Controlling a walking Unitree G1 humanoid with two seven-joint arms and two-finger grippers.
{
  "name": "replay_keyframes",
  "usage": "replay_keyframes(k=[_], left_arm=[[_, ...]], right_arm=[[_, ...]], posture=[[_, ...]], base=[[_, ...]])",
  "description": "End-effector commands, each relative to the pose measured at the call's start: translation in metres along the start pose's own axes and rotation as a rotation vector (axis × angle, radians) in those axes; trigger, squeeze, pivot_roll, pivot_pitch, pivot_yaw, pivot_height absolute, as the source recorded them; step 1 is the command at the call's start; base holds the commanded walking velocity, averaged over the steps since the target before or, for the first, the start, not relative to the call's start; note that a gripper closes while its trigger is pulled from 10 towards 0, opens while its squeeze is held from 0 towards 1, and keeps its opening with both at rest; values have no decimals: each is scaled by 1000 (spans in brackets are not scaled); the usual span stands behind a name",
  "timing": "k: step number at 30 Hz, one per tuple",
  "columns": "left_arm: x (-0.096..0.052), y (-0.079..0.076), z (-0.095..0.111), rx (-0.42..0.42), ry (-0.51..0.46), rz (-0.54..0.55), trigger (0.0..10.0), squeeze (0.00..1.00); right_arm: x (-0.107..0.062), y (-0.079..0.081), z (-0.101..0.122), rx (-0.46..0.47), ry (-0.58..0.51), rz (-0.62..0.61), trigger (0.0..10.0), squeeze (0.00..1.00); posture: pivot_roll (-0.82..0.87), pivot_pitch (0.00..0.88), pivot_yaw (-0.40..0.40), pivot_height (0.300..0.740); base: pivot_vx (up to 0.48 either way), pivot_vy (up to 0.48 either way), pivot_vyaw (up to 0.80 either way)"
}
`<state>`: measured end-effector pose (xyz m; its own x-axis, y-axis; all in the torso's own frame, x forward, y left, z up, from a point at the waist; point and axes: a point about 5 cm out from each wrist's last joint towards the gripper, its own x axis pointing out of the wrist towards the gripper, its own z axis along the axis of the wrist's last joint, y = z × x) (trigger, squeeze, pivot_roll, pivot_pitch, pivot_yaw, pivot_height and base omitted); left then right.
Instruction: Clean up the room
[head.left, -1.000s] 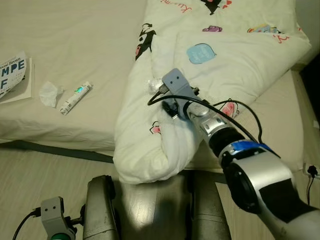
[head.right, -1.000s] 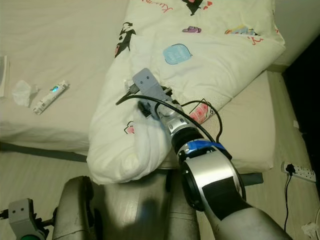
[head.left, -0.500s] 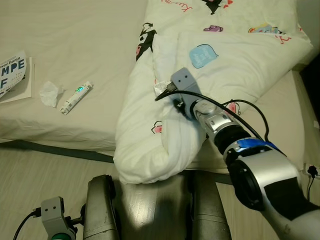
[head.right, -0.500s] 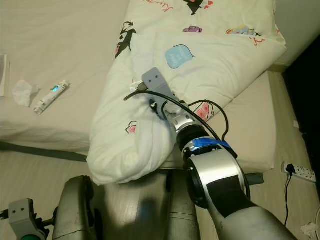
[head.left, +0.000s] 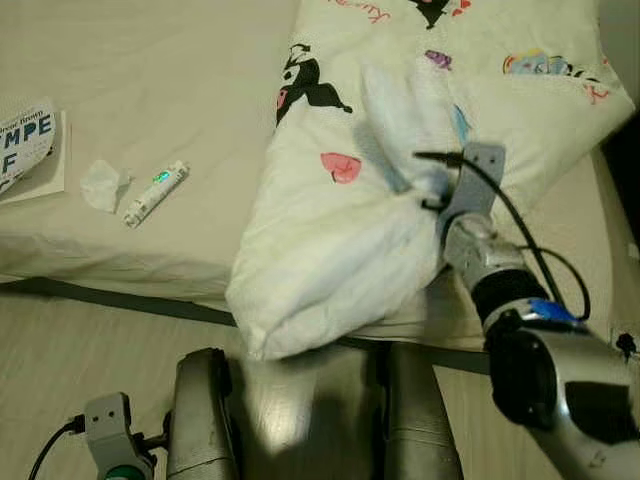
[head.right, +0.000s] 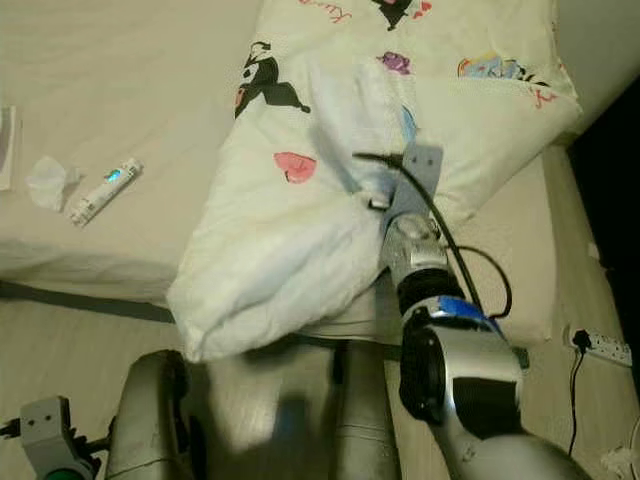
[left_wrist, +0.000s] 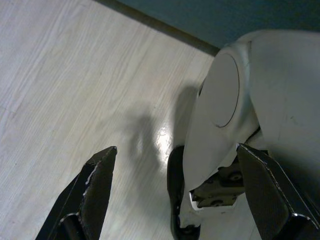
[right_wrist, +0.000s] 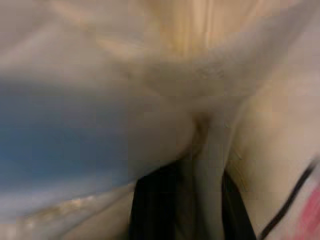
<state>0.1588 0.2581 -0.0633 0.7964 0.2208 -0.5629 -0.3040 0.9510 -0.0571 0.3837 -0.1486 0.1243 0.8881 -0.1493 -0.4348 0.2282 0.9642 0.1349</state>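
— What do we have, going from the left?

— A printed paper booklet (head.left: 25, 140) at the far left edge of the beige mattress (head.left: 150, 70), then a crumpled white tissue (head.left: 102, 185) just beside a small white tube with a green mark (head.left: 153, 194). We see no containers. Low at the left our left gripper (left_wrist: 175, 200) hangs over the pale wood floor (left_wrist: 75, 90), its fingers spread wide.

— And the quilt?

— The white cartoon-printed quilt (head.left: 340, 230) lies on the right half of the bed, its near end bulging over the mattress edge. Our right gripper (right_wrist: 200, 150) has a fold pinched between its black fingers.

— What changed?

— A second ago our right wrist sat further left on the quilt; it has swung right, and the fabric has bunched, with a red heart print now showing.
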Motion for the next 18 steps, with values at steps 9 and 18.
replay_keyframes(k=[9,18], left_arm=[[-13,-9,-30,17,115,-31,10000,0],[-14,-14,-34,2,135,-54,10000,0]], right_arm=[[-28,18,-86,167,381,-24,0,0],[-18,-48,-32,-255,96,-195,10000,90]], posture=[[-90,224,-30,535],[-106,218,-35,535]], base=[[0,0,0],[0,0,0]])
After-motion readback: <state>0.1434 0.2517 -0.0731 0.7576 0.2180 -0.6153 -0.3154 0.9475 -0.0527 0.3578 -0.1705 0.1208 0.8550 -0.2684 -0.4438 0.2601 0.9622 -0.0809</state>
